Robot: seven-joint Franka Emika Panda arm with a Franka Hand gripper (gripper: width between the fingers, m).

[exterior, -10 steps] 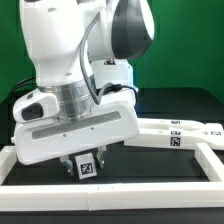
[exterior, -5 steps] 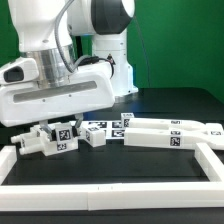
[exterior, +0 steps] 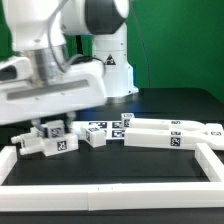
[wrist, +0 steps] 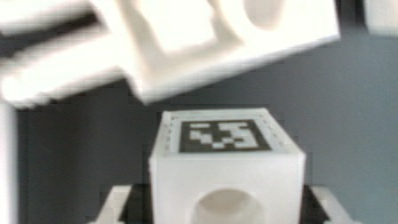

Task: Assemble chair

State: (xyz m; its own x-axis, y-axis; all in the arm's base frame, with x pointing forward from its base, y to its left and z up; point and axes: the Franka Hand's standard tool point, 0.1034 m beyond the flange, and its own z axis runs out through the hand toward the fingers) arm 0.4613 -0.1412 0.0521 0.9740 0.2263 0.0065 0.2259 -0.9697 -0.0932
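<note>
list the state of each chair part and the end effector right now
end effector: shut on the tagged block
tagged block: gripped, upright
blocky part: lying down, not held
small cube: resting, not held
long parts: lying flat, not held

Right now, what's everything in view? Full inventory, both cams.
Loose chair parts: roughly five, white with black-and-white tags, in a row across the table behind the rails' open end; overlaps make the exact count unclear.
Long part: the biggest of these, white, at the exterior view's right end of the row.
Tagged block: one, white, held between the gripper's fingers, above the row's left end in the exterior view.
Border rails: white, framing the work area.
Table: one, black.
Backdrop: green, behind the table.
Robot arm: one, white with a dark joint, on the exterior view's left.
Gripper: one, closed on the tagged block.
</note>
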